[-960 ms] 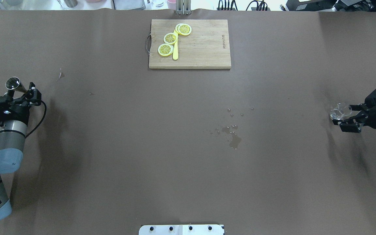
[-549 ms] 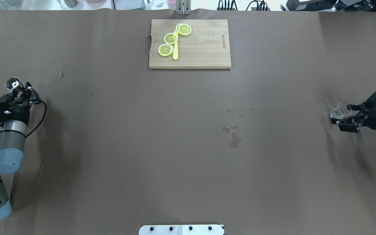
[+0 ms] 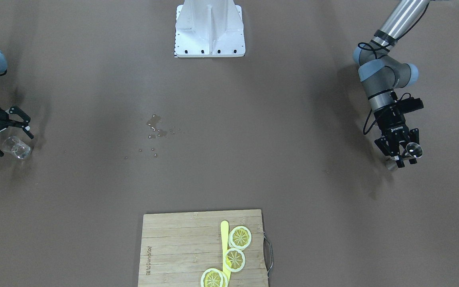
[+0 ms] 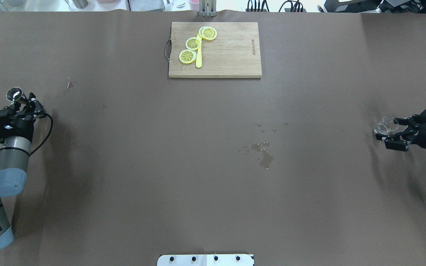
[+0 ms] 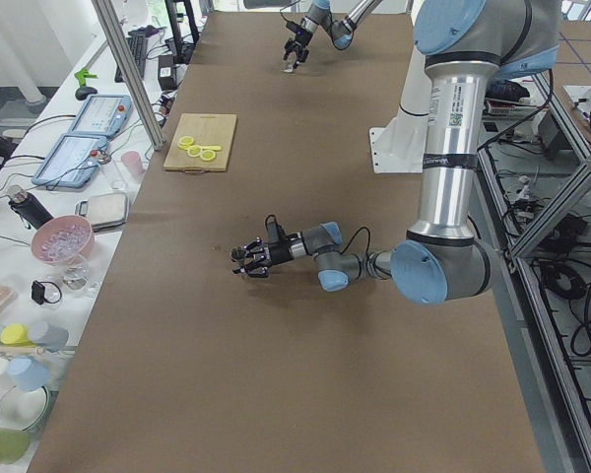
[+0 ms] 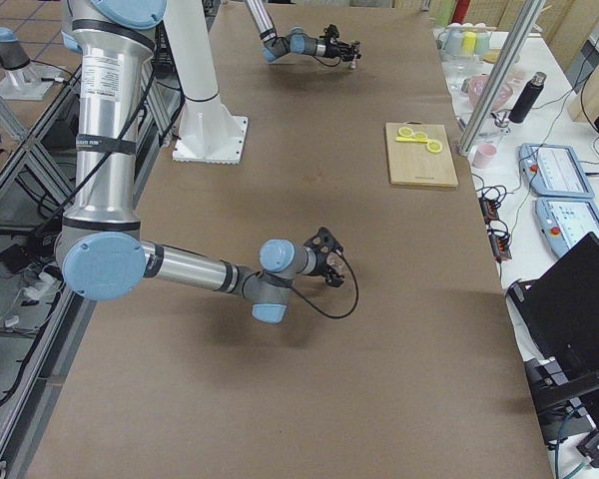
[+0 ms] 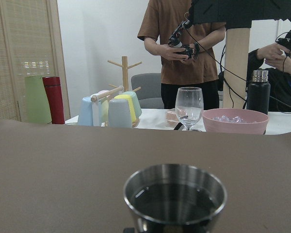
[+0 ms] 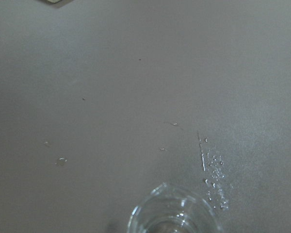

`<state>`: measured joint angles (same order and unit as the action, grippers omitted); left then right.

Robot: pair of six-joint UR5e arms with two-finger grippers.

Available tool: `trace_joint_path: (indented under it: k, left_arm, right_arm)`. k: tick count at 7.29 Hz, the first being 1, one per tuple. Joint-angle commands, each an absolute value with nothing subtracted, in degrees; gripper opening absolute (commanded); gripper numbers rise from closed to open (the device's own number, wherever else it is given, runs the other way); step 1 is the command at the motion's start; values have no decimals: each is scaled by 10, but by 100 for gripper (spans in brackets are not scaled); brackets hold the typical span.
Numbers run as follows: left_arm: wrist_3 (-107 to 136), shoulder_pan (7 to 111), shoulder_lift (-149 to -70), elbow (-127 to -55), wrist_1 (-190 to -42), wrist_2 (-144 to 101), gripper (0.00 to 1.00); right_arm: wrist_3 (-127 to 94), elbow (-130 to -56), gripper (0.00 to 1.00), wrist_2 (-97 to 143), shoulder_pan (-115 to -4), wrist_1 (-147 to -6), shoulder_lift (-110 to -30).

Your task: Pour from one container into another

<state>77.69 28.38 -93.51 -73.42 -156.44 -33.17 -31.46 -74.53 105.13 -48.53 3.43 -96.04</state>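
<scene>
In the front-facing view, the waist of the jigger [image 3: 414, 150] is hidden by the fingers of the left hand [image 3: 405, 157]. Only its round upper mouth and, below the fingers, its lower cone are seen. It is placed near the end of the table [image 3: 253, 167] on the robot's left, and whether its foot rests on the table cannot be told. The left hand is drawn narrow and is still closing on the jigger. At the opposite end, the glass [image 3: 16, 147] is stood on the table, mouth up, between the fingertips of the right hand [image 3: 14, 144]. This hand is spread wide, and whether its fingers touch the glass cannot be told.

In the overhead view, the jigger's mouth [image 4: 14, 94] is shown just past the left hand [image 4: 28, 103], the rest being covered by the fingers. The glass [image 4: 384, 126] is faint against the brown table, at the tips of the wide right hand [image 4: 388, 131].

In the left side view, the near hand [image 5: 244, 258] is seen narrow, but the jigger is too small to be made out. In the right side view, the near hand [image 6: 329, 267] is partly hidden behind its own wrist, and the glass cannot be made out.

In the left wrist view, the jigger's [image 7: 174, 194] lower part is cut off by the bottom edge. Its mouth is turned up, its long axis is upright, and dark liquid is seen inside.

In the right wrist view, only the glass's [image 8: 170, 216] rim is shown, cut by the bottom edge, with droplets [image 8: 213, 165] scattered on the table just beside it.
</scene>
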Motion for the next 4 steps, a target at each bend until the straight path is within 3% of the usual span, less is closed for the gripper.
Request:
trace_joint_path:
  k: [1, 3, 4]
  left_arm:
    - [777, 280, -935, -735, -1564, -329, 40]
    - [777, 279, -935, -735, -1564, -326, 33]
    - [777, 279, -935, -735, -1564, -326, 30]
  right_arm:
    - [-315, -737, 100, 1035, -469, 36, -959]
    - [-309, -734, 74, 1036, -468, 40, -959]
    - [-308, -733, 72, 1036, -468, 40, -959]
